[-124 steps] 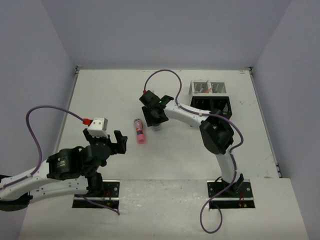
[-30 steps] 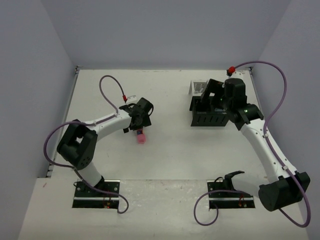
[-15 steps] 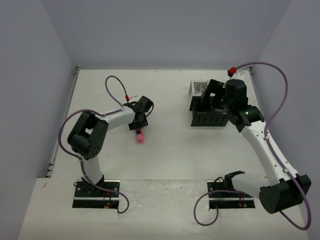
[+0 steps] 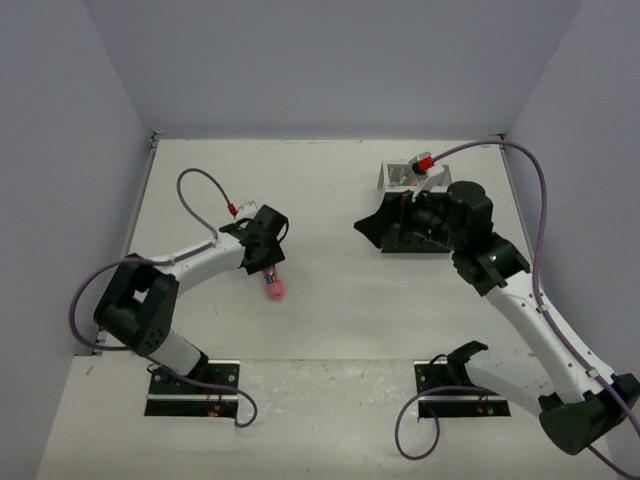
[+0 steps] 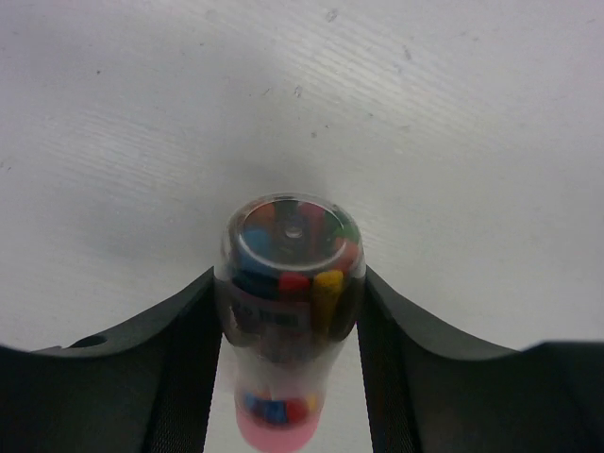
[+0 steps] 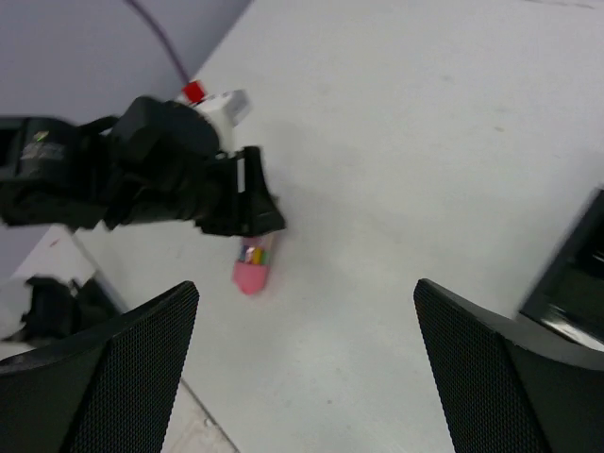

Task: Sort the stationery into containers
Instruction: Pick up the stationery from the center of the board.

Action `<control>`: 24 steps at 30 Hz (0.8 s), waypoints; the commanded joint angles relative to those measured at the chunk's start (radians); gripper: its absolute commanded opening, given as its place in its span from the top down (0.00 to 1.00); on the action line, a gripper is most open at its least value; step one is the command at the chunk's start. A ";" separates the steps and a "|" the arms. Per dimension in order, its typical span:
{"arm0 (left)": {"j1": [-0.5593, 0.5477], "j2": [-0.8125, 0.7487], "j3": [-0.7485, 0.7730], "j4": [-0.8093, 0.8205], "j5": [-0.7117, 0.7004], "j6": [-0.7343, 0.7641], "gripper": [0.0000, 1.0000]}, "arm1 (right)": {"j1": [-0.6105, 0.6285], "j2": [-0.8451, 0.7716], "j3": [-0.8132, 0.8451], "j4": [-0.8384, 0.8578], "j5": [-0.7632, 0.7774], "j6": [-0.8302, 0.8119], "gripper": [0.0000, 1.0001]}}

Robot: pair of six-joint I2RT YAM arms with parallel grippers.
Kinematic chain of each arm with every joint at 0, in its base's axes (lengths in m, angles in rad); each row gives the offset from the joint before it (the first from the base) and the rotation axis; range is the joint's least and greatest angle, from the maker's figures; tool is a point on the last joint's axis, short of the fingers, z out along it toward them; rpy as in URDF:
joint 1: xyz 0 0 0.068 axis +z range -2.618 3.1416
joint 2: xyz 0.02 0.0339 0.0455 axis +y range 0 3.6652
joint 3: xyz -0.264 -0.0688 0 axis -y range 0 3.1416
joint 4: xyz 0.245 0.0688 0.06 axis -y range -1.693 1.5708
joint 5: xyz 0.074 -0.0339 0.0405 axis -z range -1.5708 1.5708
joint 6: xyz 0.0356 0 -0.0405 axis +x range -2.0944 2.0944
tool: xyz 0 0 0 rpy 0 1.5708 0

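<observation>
A clear stubby tube with a pink cap (image 4: 272, 285), filled with small coloured pieces, sits between the fingers of my left gripper (image 4: 265, 262), which is shut on it just above the table. The left wrist view shows the tube (image 5: 291, 283) end-on, pink cap away from the camera. The right wrist view shows it (image 6: 253, 267) sticking out of the left gripper (image 6: 241, 203). My right gripper (image 4: 372, 228) is open and empty, its fingers (image 6: 113, 368) wide apart, beside the black mesh container (image 4: 420, 244). The silver mesh container (image 4: 400, 175) stands behind it. Other stationery is out of view.
The black container's corner (image 6: 576, 274) shows at the right edge of the right wrist view. Purple cables loop over both arms. Grey walls enclose the table on the left, back and right.
</observation>
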 commanded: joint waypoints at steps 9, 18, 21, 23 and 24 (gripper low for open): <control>0.006 -0.333 -0.105 0.100 0.049 -0.269 1.00 | 0.247 -0.087 -0.210 0.331 -0.164 0.099 0.06; 0.004 -0.521 -0.166 0.169 0.174 -0.338 1.00 | 0.312 -0.007 -0.406 0.586 -0.118 0.242 0.07; 0.003 -0.613 -0.198 0.184 0.211 -0.386 1.00 | 0.321 0.051 -0.435 0.716 -0.214 0.293 0.06; 0.004 -0.670 -0.222 0.210 0.245 -0.437 1.00 | 0.346 0.091 -0.424 0.755 -0.210 0.300 0.06; 0.004 -0.690 -0.239 0.230 0.269 -0.459 1.00 | 0.362 0.104 -0.419 0.765 -0.203 0.298 0.05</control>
